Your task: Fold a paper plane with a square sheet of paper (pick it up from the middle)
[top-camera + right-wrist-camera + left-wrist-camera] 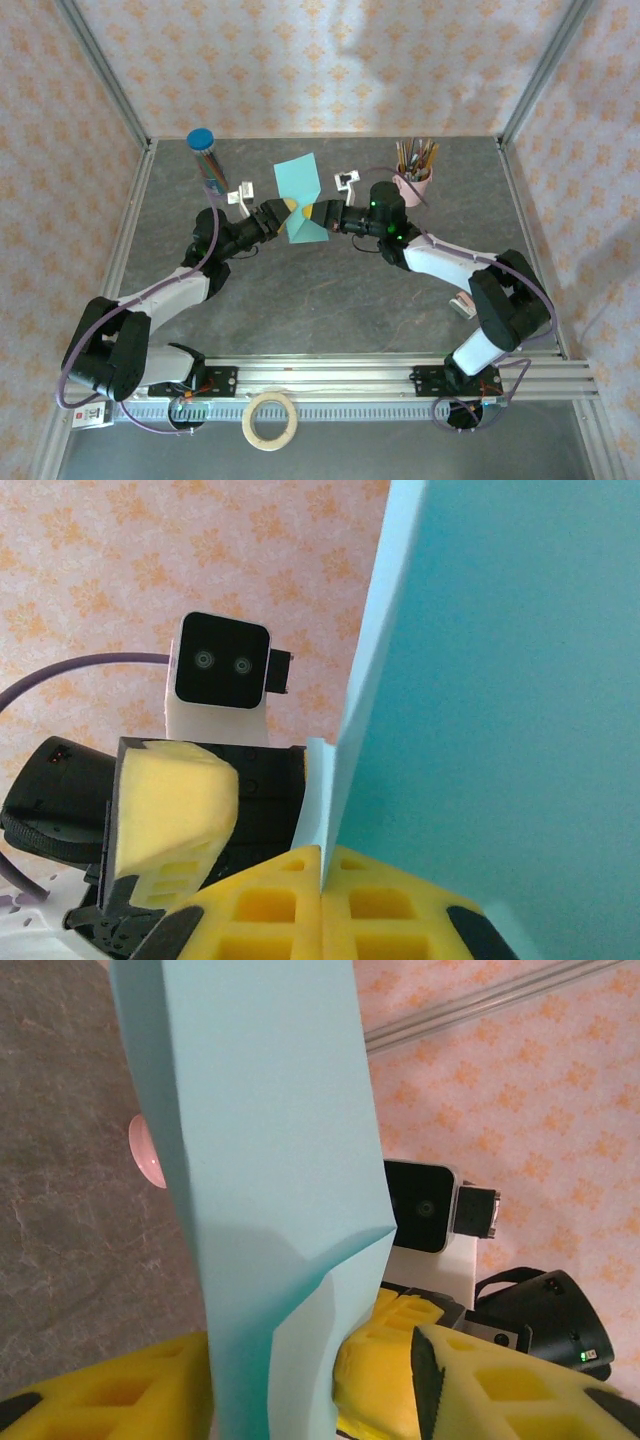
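Turquoise sheet [300, 185], pinched by right hand [322, 865], stands inside the open left hand [288, 207].

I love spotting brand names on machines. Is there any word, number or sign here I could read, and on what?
Nothing legible.
White sticker, near left corner: print too small to read.
Sheet of paper, pencil cup, blue-capped tube: no lettering visible.

1. No text, brand or number could be read anywhere.
2. A small white tag [90, 415] with a red mark sat by the left arm base [108, 358]; its print was too small to read.
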